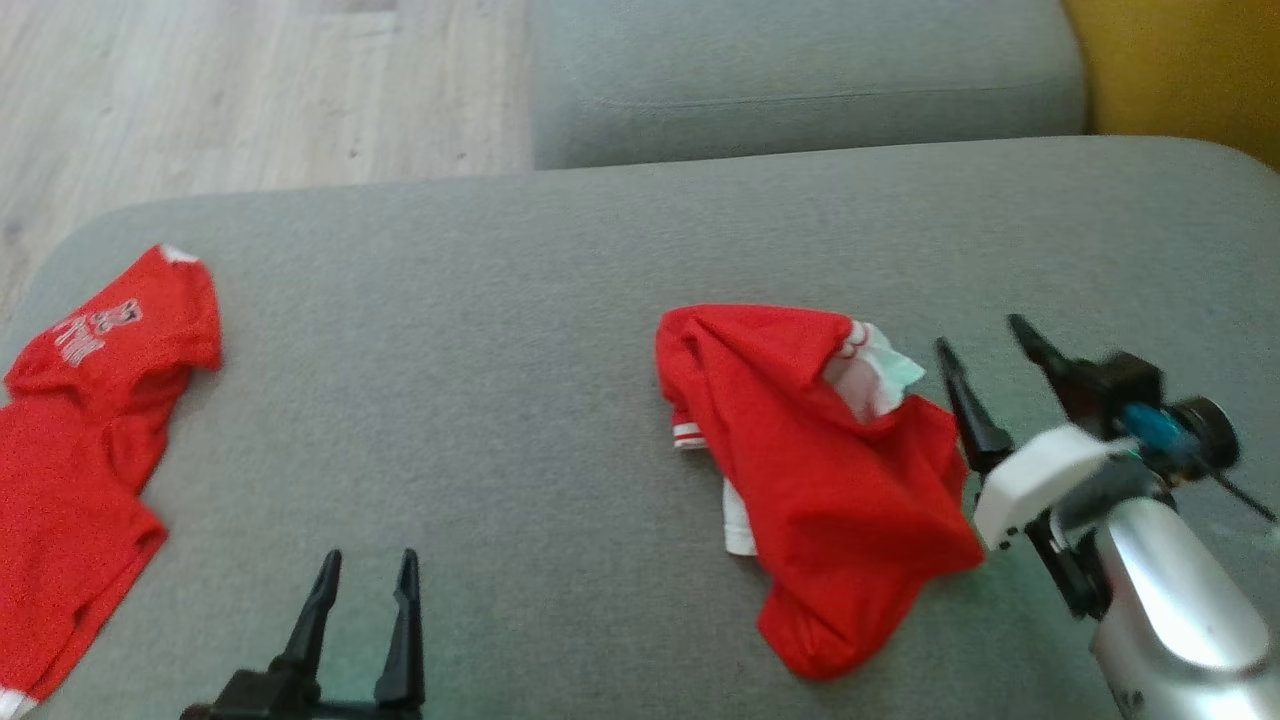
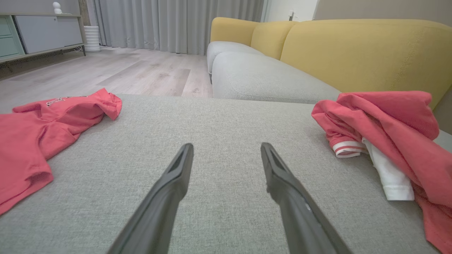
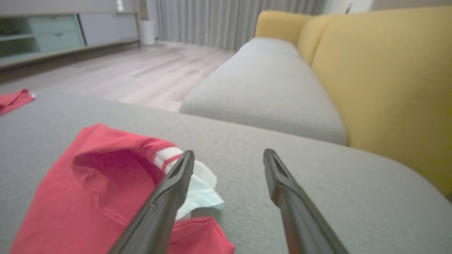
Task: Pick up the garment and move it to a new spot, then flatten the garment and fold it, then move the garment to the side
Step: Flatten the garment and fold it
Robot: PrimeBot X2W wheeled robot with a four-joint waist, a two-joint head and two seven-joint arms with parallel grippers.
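Both your grippers are spread and empty: the left gripper [image 1: 365,570] near you, the right gripper [image 1: 980,335] just right of the crumpled red garment [image 1: 830,480] on the grey cushion [image 1: 500,350]. Nothing looks done yet.

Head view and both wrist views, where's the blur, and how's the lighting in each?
Head view: the right gripper and its silvery forearm are smeared with blur, with glare on the forearm; the crumpled red and white fabric garment is slightly soft. Left wrist view: sharp, evenly lit, the left gripper crisp. Right wrist view: dimmer and soft all over, the garment hazy.
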